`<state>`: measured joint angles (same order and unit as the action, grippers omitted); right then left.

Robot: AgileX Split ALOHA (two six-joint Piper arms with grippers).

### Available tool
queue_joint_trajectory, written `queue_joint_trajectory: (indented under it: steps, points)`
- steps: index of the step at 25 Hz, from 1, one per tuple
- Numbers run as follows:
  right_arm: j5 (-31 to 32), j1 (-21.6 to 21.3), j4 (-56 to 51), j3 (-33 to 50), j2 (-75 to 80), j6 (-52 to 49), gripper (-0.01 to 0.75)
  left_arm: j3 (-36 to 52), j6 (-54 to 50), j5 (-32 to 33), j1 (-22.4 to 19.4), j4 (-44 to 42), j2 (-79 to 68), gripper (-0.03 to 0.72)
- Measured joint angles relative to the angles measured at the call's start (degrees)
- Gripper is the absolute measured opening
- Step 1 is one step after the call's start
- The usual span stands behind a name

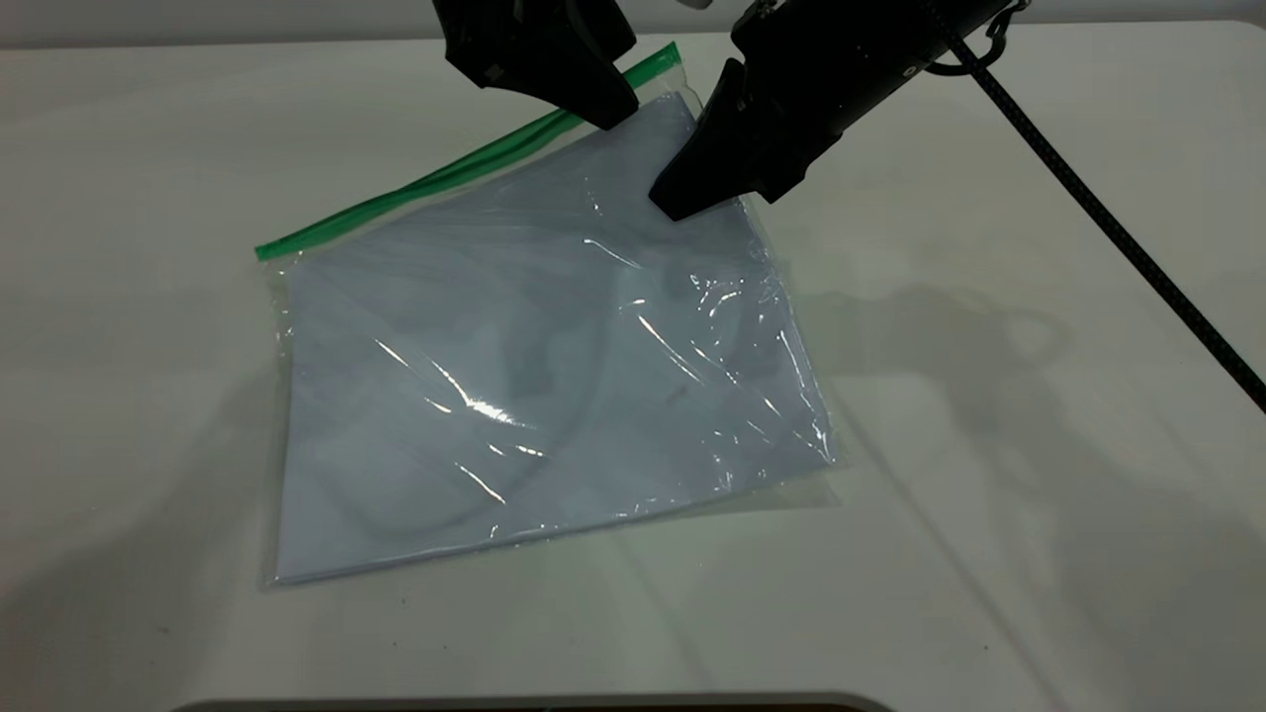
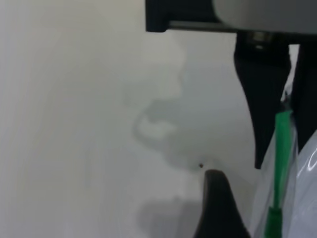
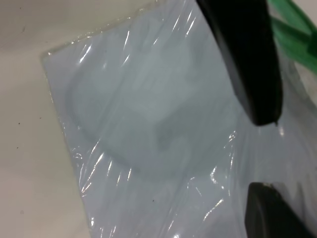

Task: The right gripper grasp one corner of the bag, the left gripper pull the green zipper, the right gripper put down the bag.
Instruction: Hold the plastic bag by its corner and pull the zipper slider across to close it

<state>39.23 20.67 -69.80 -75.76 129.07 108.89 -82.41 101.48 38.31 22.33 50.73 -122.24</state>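
Note:
The bag point(image 1: 534, 376) is held up by its far corner over the white table point(image 1: 989, 494), clear and crinkly, with white paper inside. The green zipper point(image 1: 445, 176) runs along its far-left edge. Its darker slider tab point(image 2: 272, 224) shows in the left wrist view, beside one finger point(image 2: 218, 208) of my left gripper. My left gripper point(image 1: 608, 111) hovers open over the zipper's far end. My right gripper point(image 1: 678, 198) pinches the bag's far corner. The left gripper's fingers stand apart on either side of the green strip, and they hold nothing.
The right arm's braided black cable point(image 1: 1118, 232) slants across the table's right side. Bare tabletop surrounds the bag on every side. A dark rounded edge point(image 1: 534, 704) shows at the bottom of the exterior view.

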Motion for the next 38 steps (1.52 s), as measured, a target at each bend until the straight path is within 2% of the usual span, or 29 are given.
queue_joint_trajectory:
  steps: [11, 21, 30, 38]
  points:
    - [2.25, 0.0, -0.9, 0.0, 0.0, 0.02, 0.036, -0.18, -0.38, 0.29, 0.0, 0.05, 0.0, 0.299]
    - [2.42, 0.0, -1.42, 0.0, 0.0, 0.19, 0.036, -0.18, -0.86, 2.9, 0.0, 0.1, -1.4, 0.273]
    - [2.42, 0.0, -1.42, 0.0, 0.0, 0.19, 0.036, -0.18, 0.4, 2.9, 0.0, 0.49, -1.57, 0.16]
    - [3.43, -0.82, -2.24, 0.0, 0.0, -0.09, 0.036, -0.18, 0.95, 2.9, 0.0, 1.38, -1.57, 0.129]
